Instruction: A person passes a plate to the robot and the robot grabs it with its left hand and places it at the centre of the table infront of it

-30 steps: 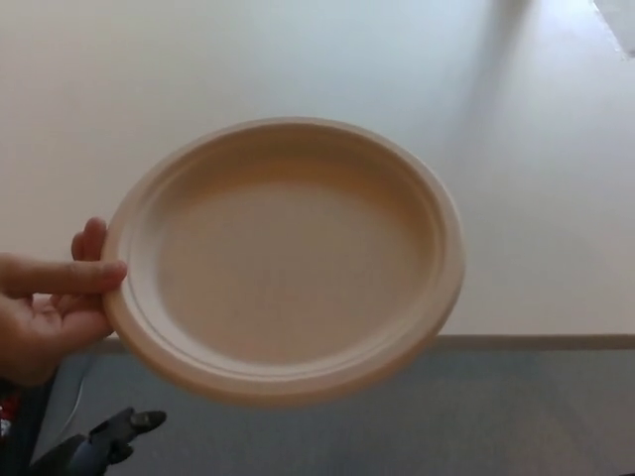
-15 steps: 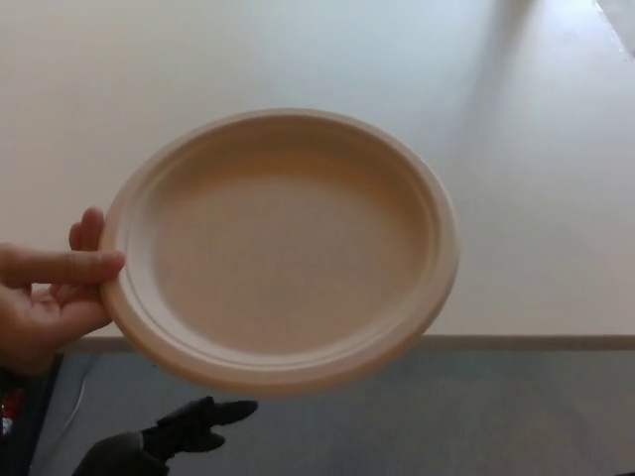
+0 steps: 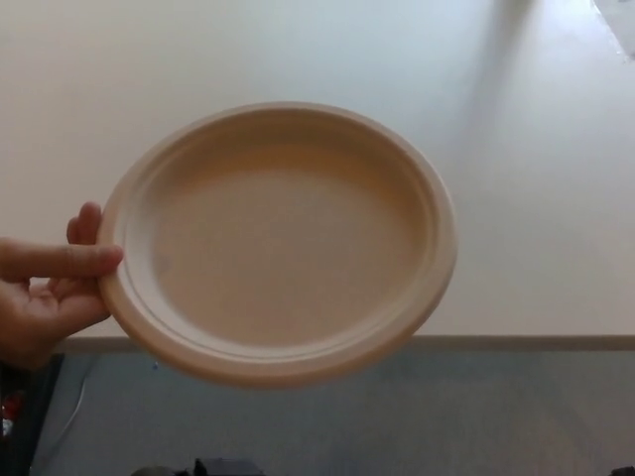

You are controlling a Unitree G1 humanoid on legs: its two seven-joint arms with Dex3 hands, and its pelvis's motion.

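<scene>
A round beige paper plate [image 3: 278, 243] is held up in the air, facing me and filling the middle of the head view. A person's hand [image 3: 45, 297] pinches its left rim, thumb on top and the other digits behind. Only a dark sliver of my left hand [image 3: 213, 467] shows at the bottom edge, below the plate and not touching it. Too little of it shows to tell its state. Only a dark tip of my right hand shows at the bottom right corner.
The white table [image 3: 536, 198] lies behind the plate, and its front edge [image 3: 526, 342] runs across the lower part of the picture. Grey floor [image 3: 446, 416] lies below that edge. A dark object with a red spot [image 3: 15, 412] sits at the bottom left.
The person has lifted the plate slightly. My left hand moved right beneath the plate, then rose and passed almost out of the picture at the bottom edge.
</scene>
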